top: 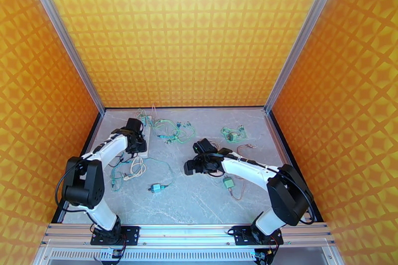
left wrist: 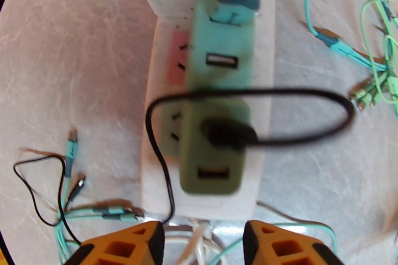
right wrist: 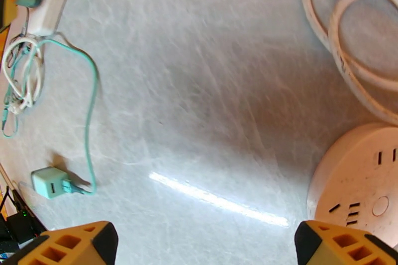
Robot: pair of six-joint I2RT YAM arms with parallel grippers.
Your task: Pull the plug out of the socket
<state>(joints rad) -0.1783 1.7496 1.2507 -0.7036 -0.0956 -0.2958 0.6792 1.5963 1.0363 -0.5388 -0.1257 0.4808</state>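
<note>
A white power strip, the socket (left wrist: pixel 262 62), lies lengthwise on the table at the back left (top: pixel 145 142). Two green plugs sit in it. The far plug (left wrist: pixel 219 47) carries a teal cable. The near plug (left wrist: pixel 214 151) has a black cable (left wrist: pixel 298 94) looping across it. My left gripper (left wrist: pixel 204 247) hovers over the strip's near end, its orange fingers (left wrist: pixel 134 246) apart with nothing between them. In the top view the left gripper (top: pixel 135 132) is over the strip. My right gripper (right wrist: pixel 204 251) stands wide open above bare table, mid-table (top: pixel 191 165).
A round white socket (right wrist: pixel 358 186) lies by the right gripper, a coiled white cord (right wrist: pixel 343 37) beyond it. A loose green charger (right wrist: pixel 49 181) with a teal lead rests on the table (top: pixel 156 188). Tangled teal cables (top: pixel 171 129) and other green plugs (top: pixel 231 135) lie at the back.
</note>
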